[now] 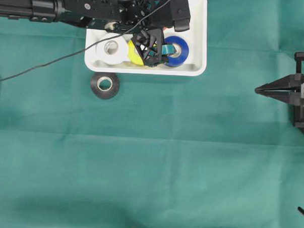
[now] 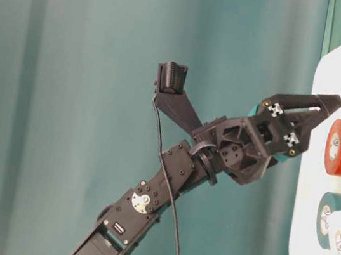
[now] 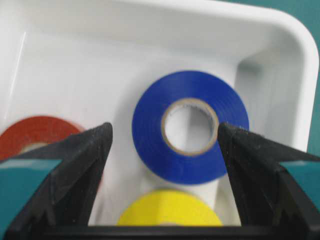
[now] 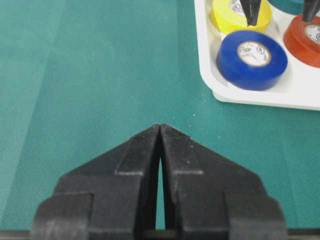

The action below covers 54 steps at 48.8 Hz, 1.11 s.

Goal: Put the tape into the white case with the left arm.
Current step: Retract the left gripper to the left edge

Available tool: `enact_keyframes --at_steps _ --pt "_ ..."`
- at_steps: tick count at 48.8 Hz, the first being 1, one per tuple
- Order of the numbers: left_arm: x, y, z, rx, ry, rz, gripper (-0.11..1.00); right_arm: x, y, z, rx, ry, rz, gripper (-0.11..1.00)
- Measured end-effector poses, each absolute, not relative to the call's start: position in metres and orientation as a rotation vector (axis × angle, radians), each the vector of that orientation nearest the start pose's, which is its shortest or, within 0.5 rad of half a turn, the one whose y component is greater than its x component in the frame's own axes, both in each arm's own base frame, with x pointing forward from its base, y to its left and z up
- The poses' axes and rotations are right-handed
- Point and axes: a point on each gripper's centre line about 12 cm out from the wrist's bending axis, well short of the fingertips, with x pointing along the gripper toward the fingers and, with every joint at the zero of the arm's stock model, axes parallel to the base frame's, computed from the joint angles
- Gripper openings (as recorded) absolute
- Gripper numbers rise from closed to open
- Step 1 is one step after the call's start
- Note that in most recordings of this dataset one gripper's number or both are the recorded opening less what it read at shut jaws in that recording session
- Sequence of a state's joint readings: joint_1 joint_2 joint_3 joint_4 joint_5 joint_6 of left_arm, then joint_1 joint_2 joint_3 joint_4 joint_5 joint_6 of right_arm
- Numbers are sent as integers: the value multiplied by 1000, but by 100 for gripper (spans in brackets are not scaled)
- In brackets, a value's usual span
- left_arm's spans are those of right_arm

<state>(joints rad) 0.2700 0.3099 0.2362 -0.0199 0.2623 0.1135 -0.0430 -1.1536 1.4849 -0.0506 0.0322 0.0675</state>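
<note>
Overhead view puts the white case (image 1: 194,65) at about twelve o'clock on the green tabletop (image 1: 155,159), with the left arm (image 1: 96,10) reaching across it from the nine o'clock side. The left gripper (image 1: 154,49) hangs over the tray interior, and the left wrist view shows its fingers (image 3: 75,165) spread wide with nothing between them — the blue tape roll (image 3: 190,127) lies flat on the tray floor beyond the tips, clear of both pads. In the left wrist view a yellow roll (image 3: 170,207) sits at six o'clock from the blue one, a red roll (image 3: 37,135) at nine o'clock, and a white roll (image 1: 110,47) shows farther toward nine o'clock in the overhead view. One black roll (image 1: 105,85) lies outside on the cloth, just past the case's near rim at roughly seven o'clock from the tray's centre.

The step in hand looks like the release of the blue roll. To finish it well, the fingers should stay spread and lift straight up — any sideways drift risks nudging the neighbouring rolls or catching the rim. If the black roll comes next, approach it from above with the fingers straddling its outer wall.

The right gripper (image 4: 161,131) rests well apart at three o'clock, its fingers pressed together on nothing.
</note>
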Motion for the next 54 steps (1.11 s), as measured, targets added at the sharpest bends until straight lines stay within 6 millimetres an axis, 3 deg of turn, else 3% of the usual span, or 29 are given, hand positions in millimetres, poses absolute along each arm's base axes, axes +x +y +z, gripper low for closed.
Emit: enact_keyframes --at_steps 9,23,54 --pt "447 123 161 -30 822 214 82 144 -6 164 24 362 -47 -10" --pt "396 110 171 -41 832 218 81 144 -6 164 24 362 -47 -10" --pt "301 81 177 -13 651 231 80 144 -6 164 24 362 -47 -10"
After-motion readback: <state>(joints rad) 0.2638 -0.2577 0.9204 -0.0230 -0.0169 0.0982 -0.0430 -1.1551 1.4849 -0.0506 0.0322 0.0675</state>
